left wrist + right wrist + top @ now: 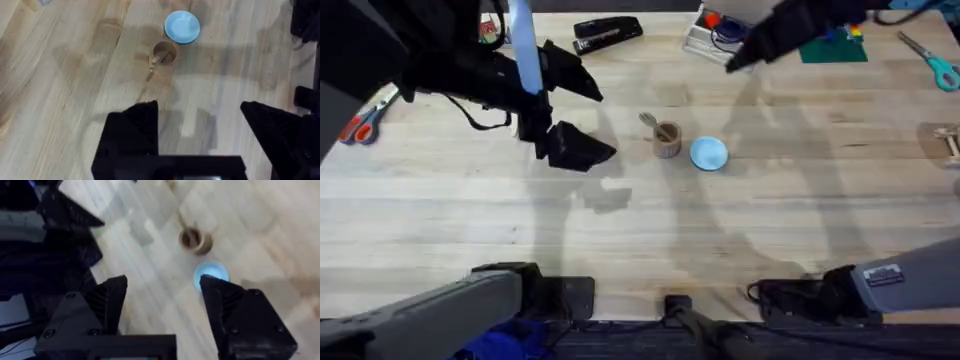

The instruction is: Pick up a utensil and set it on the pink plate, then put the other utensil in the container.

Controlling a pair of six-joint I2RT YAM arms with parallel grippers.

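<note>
We see the fork (154,64) leaning in the tan cup (667,139) mid-bench, blue dish (709,153) just beside it, left gripper (200,130) and right gripper (162,305) fingers both spread open, empty.

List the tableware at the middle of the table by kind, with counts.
Wooden cup: 1
Light-blue dish: 1
Wooden utensil, leaning in the cup: 1
Total: 3

Your worktop (620,240) shows pale wood, smooth, visible grain. The container (667,139) looks matt wood. The blue dish (709,153) appears smooth, slightly glossy. Both claws' fingers (131,131) look matt black plastic.
</note>
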